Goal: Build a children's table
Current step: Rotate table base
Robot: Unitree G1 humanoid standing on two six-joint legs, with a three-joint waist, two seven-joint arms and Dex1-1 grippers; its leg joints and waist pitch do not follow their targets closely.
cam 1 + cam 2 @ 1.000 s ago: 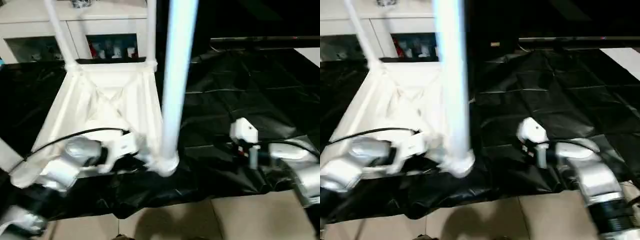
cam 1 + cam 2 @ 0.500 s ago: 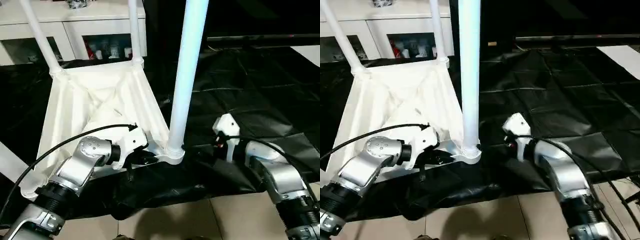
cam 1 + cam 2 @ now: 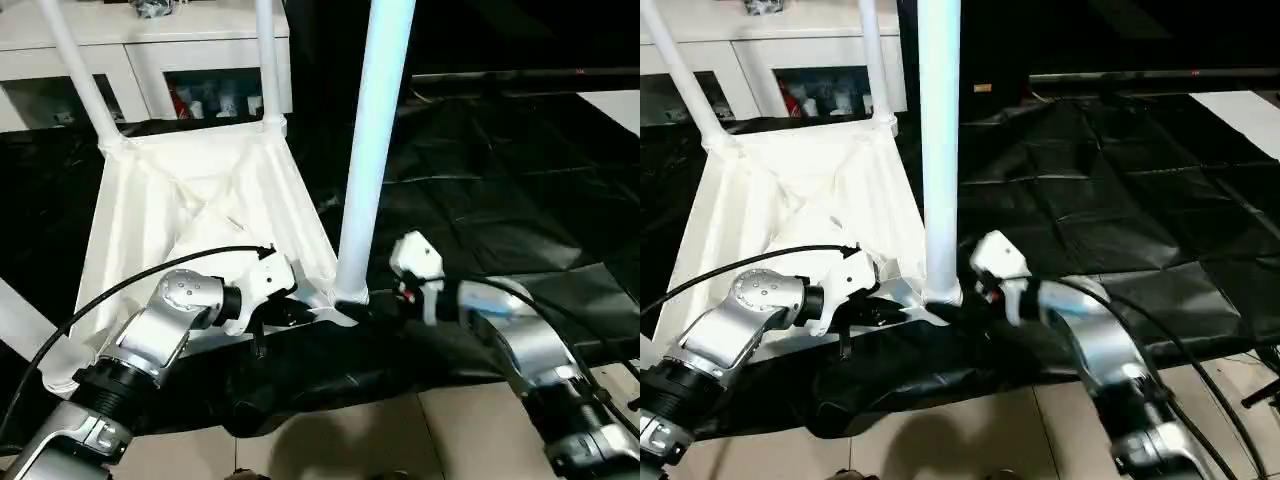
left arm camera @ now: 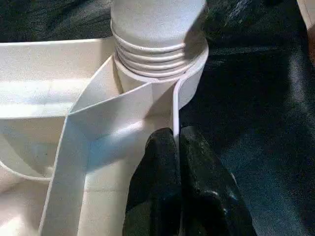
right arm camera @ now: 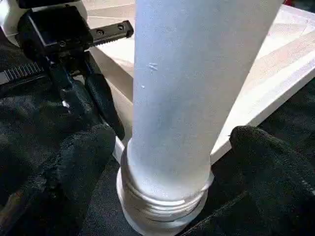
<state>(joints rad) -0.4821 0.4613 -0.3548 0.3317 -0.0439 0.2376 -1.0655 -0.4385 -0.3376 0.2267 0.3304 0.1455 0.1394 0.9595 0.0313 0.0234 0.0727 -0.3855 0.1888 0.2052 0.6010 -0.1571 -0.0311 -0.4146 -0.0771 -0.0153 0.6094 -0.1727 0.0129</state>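
- Children's table: tabletop (image 3: 190, 215) lies underside up, centre-left of the head view, on a black sheet (image 3: 500, 190); X ribs are exposed.
- Near-right leg (image 3: 372, 150) stands upright in its corner socket (image 4: 162, 73); ribbed collar rings are seen above the socket rim, so full seating cannot be confirmed.
- Two far legs (image 3: 82, 85) (image 3: 268, 60) are seen upright in the upper-left corners.
- A white tube (image 3: 20, 325) is cut by the left edge, judged to be the fourth leg; its socket cannot be made out.
- Left gripper (image 4: 176, 147) is pinched closed on the thin tabletop wall just beside the near socket, so the top is judged to be braced.
- Right gripper (image 5: 167, 162) is spread wide with one finger on each side of the near leg's base; no contact is seen, so the leg is not gripped.
- Judged status: at least three legs placed; left to do are seating of the near leg, checking the fourth, and flipping the table upright.
- White cabinets (image 3: 150, 60) stand behind, upper left.
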